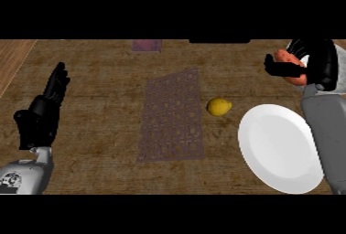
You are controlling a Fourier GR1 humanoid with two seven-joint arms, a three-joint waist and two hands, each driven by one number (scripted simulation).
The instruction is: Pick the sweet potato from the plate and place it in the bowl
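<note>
My right hand [316,64] is raised at the upper right, past the far edge of the white plate [280,148], with its fingers and thumb curled round the orange-red sweet potato [292,73]. Only part of the potato shows between the black fingers. The plate lies bare at the right of the counter, partly under my right forearm. My left hand [42,114] rests open at the left edge, fingers pointing up, holding nothing. No bowl shows clearly; a purplish object [146,45] sits at the far edge of the counter.
A small yellow fruit, like a lemon [219,107], lies just left of the plate. A patterned grey-purple mat [173,116] stretches down the middle of the brown counter. Lighter wooden floor shows at the far left corner.
</note>
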